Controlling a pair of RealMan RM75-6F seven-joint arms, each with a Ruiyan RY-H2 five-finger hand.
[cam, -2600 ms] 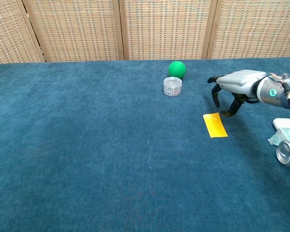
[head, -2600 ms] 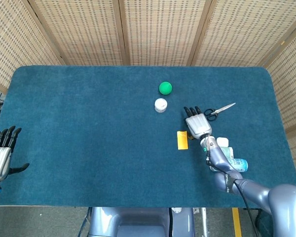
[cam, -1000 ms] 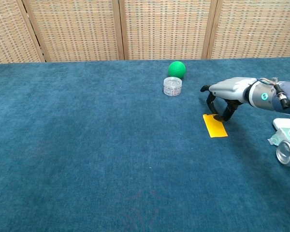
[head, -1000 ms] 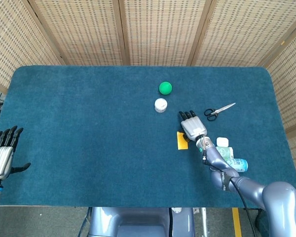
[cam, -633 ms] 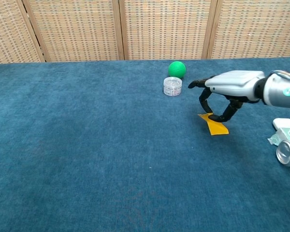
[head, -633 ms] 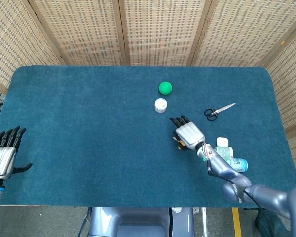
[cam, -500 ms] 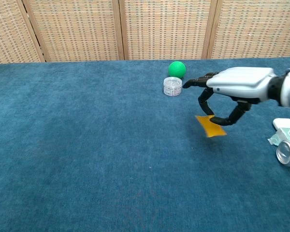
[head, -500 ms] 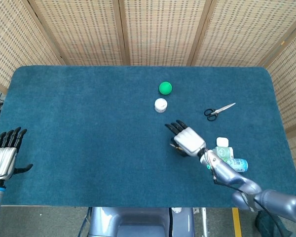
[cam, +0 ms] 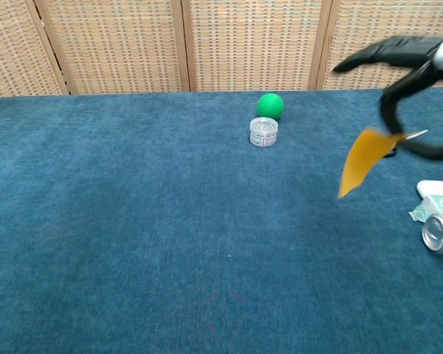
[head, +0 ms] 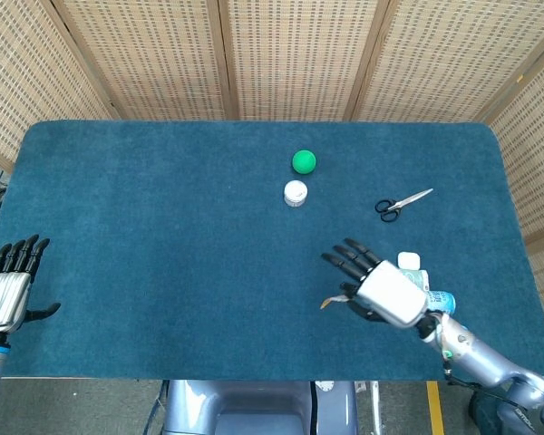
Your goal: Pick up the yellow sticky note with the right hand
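my fingertips (cam: 390, 127) pinch one corner of the yellow sticky note (cam: 360, 164), which hangs slanted below my right hand (head: 381, 288), clear of the table (head: 163, 227). to finish well i'd hold the pinch steady and rise smoothly, since the sheet looks floppy and caught only by its edge. my left hand (head: 7, 286) rests spread and empty at the table's near left edge. the small clear jar (cam: 263, 131) beside the green ball (cam: 270, 105) has contents i can't make out.
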